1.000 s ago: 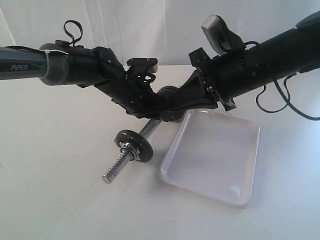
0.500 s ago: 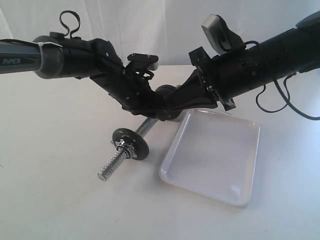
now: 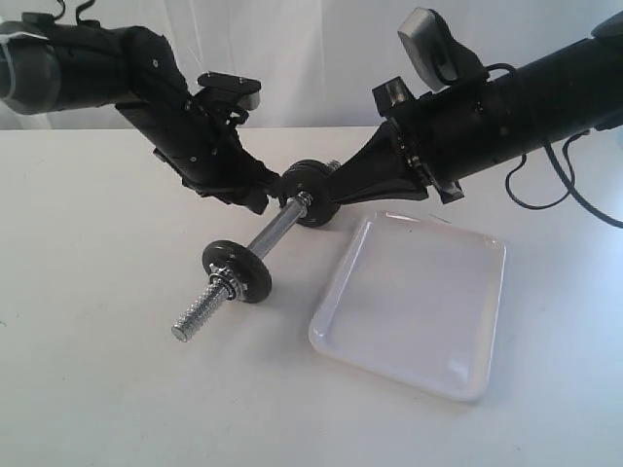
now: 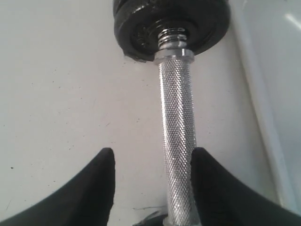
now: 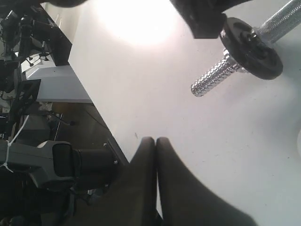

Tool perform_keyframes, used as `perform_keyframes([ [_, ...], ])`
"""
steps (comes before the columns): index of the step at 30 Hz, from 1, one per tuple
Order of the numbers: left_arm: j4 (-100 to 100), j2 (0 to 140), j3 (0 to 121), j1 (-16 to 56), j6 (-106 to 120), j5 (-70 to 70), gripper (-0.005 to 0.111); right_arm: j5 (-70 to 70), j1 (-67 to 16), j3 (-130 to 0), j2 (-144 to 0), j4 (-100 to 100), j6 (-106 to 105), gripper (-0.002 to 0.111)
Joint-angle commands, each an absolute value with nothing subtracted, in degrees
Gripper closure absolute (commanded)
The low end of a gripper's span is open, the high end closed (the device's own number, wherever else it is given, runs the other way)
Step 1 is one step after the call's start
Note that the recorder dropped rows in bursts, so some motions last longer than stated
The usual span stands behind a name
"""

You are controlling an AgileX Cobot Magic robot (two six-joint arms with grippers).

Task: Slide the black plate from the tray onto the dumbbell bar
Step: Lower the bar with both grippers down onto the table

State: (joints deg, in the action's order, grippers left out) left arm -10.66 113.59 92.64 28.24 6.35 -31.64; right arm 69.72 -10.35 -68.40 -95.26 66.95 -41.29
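Black plate (image 3: 313,185): off the tray (image 3: 336,292); it sits on the far threaded end of the dumbbell bar (image 3: 270,232), and I see no nut behind it.
Left gripper (image 4: 153,151): the jaws are apart above and beside the knurled bar, which touches neither finger; it is not clamped.
Right gripper (image 5: 155,141): the jaws are pressed together and hold nothing; the tip is just beside the plate.
Risk: I judge the plate can slip off the thread if the bar tilts or rolls on the tabletop (image 3: 117,292). A one-sided squeeze from the left gripper could roll it, and the right tip could knock the plate.
Count: one thick plate, one bar, one empty tray, and two grippers. At the near end, one thin disc (image 3: 238,270) (perhaps two, I cannot tell) with one nut (image 3: 226,285).
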Motion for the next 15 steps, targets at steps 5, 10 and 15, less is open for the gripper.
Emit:
perform_keyframes([
  [5,-13.21,119.45,92.73,28.06,5.75,-29.47,0.053,69.96,-10.11,-68.72,-94.73,67.10,-42.02,0.108],
  [10,-13.31,119.96,92.73,28.06,5.75,-29.52,0.053,69.96,-10.11,-68.72,-94.73,67.10,-42.02,0.108],
  [15,-13.31,119.96,92.73,28.06,5.75,-29.52,0.053,69.96,-10.11,-68.72,-94.73,67.10,-42.02,0.108],
])
